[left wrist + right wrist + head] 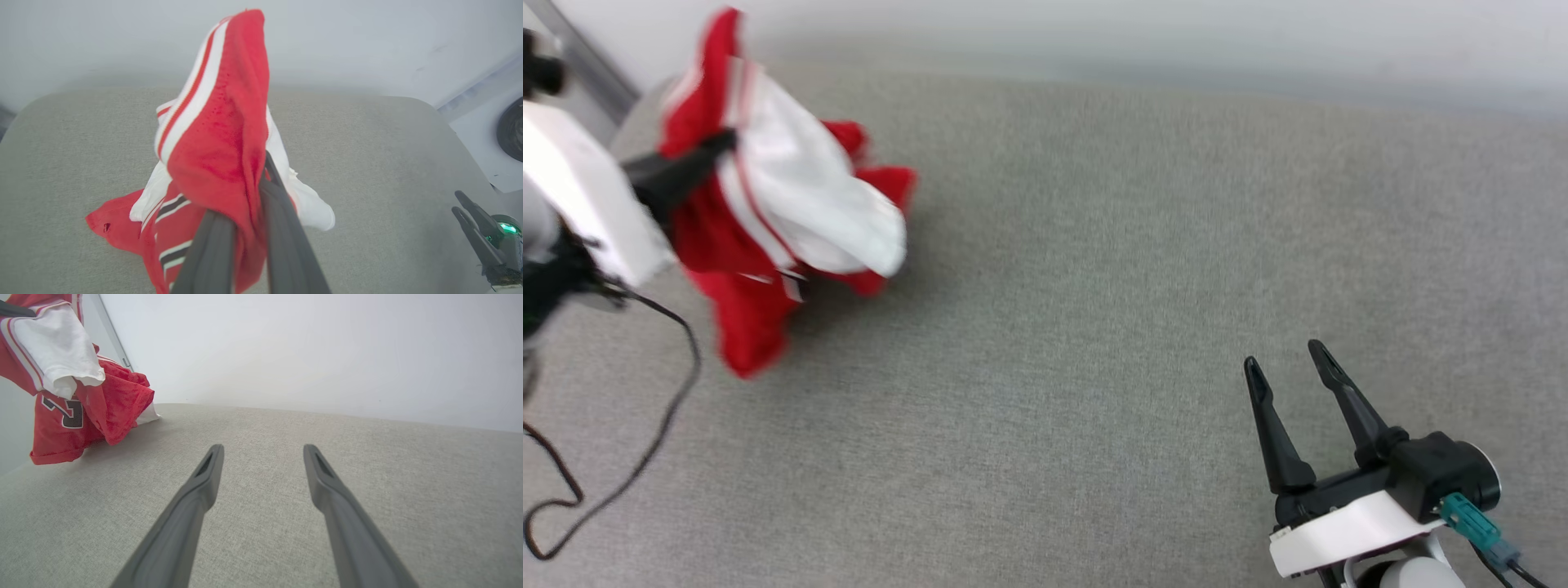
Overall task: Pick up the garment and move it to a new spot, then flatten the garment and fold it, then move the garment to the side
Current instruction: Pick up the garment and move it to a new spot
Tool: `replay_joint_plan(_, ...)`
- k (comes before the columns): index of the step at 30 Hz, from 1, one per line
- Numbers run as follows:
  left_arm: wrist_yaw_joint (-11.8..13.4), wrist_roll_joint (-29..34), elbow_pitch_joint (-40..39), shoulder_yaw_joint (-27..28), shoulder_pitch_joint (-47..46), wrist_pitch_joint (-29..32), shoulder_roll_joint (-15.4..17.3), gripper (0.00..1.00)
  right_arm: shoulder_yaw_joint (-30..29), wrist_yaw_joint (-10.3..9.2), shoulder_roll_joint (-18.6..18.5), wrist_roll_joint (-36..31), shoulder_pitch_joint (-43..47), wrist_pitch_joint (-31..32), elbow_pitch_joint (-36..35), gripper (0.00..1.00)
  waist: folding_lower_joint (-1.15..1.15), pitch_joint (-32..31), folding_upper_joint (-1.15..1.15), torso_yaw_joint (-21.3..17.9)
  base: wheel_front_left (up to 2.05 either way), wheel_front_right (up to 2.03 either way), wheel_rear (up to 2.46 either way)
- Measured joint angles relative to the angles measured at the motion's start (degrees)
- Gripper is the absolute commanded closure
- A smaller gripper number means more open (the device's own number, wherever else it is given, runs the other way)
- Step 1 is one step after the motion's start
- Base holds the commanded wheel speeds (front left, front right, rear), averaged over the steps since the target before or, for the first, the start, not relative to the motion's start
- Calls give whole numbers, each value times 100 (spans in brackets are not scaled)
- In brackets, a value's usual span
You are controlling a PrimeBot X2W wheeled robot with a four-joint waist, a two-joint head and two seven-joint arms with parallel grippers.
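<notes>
Left gripper [723, 145] raised far left, pinching garment [800, 196]; right gripper [1282, 357] low, fingers spread.

Bare robot test station, probably a lab
A wide grey woven-fabric work surface with rounded corners [1094, 327] lies before a plain white wall [306, 343]; a loose black cable [697, 359] trails across it.

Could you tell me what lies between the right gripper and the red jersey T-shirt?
Bare grey woven upholstery separates the right gripper from the red, white-sleeved jersey T-shirt, as the head view shows.
</notes>
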Motion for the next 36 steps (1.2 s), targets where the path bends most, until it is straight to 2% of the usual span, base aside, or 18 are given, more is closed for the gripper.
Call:
replay_joint_plan(6, 282, 260, -817, -449, 146, -56, -593, 100, -118, 1, -1, 101, 101, 0, 14, 0, 0, -397, 0, -81, 0, 0, 0)
replay_joint_plan(13, 552, 727, -1238, -1074, 244, -81, -1261, 100, -226, 0, -3, 167, 112, 0, -9, 0, 0, -468, 0, -492, 0, 0, 0)
replay_joint_plan(19, 554, 1134, -801, -1639, 124, -177, -2023, 100, -141, 0, -4, 288, 19, 0, -24, 0, 0, -342, 0, -1007, 0, 0, 0)
replay_joint_plan(25, 501, 1324, -155, -1980, -45, -358, -2784, 100, -108, 0, -8, 479, -116, 0, -66, 0, 0, -91, 0, -1619, 0, 0, 0)
replay_joint_plan(27, 521, 1424, 277, -1993, -218, -609, -3133, 100, -124, 0, -10, 539, -157, 0, -71, 0, 0, 65, 0, -1921, 0, 0, 0)
replay_joint_plan(30, 597, 1644, 767, -1945, -407, -1049, -3399, 98, -88, 0, -9, 589, -164, 0, -71, 0, 0, 218, 0, -2191, 0, 0, 0)
replay_joint_plan(31, 597, 1688, 953, -1940, -458, -1156, -3475, 23, -86, 0, -9, 610, -171, 0, -71, 0, 0, 270, 0, -2268, 0, 0, 0)
replay_joint_plan(32, 598, 1729, 1127, -1953, -483, -1238, -3540, 0, -90, 0, -9, 620, -182, 0, -73, 0, 0, 319, 0, -2333, 0, 0, 0)
replay_joint_plan(36, 532, 2127, 1691, -2193, -584, -1599, -3712, 0, -112, 0, -9, 619, -185, 0, -76, 0, 1, 481, 0, -2457, 0, 0, 0)
